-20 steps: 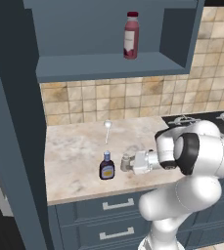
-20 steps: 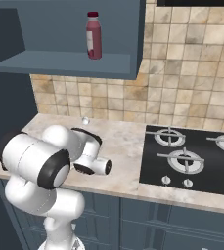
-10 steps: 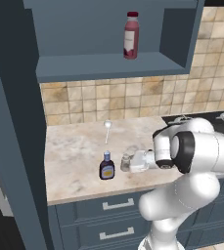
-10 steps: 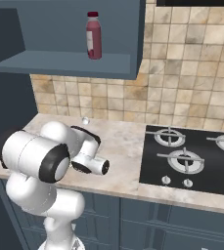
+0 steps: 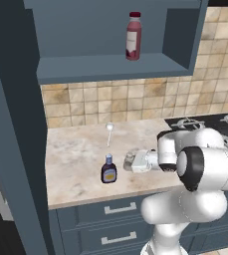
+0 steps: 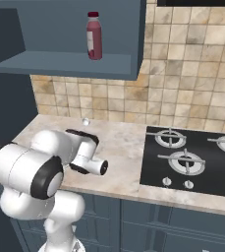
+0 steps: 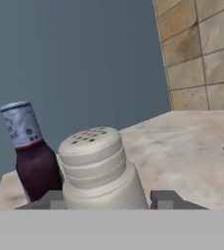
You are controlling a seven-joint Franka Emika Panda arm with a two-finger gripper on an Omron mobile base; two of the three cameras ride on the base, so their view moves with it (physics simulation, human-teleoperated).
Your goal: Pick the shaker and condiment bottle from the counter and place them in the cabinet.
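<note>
The blue-grey open wall cabinet (image 5: 110,67) has one shelf, and one thing stands on it: a tall red bottle with a white label (image 5: 133,36), upright toward the shelf's right end.

Below it, on or just above the beige marbled stone counter (image 5: 75,149), I count three loose things. Near the front edge, left of my hand, stands one small dark brown condiment bottle with a blue cap and yellow label (image 5: 108,171), upright. Just to its right is one small grey cylindrical shaker with a lighter perforated cap (image 5: 129,159), also upright – in the hand view the condiment bottle (image 7: 33,161) stands close beside the shaker (image 7: 101,166), partly behind it. Toward the back edge, near the tiled wall, lies one small pale utensil with a round head and thin handle (image 5: 109,132), well apart from both.

My gripper (image 7: 111,200) reaches in level from the right, low over the counter – my two dark fingertips (image 7: 165,199) sit tight against the shaker's body, one on each side, so I am clamped on the shaker, which is lifted just off the counter near its front edge.

At the counter's right end is one black gas hob (image 6: 192,157). Under the counter run blue-grey drawers with silver handles (image 5: 110,211).
</note>
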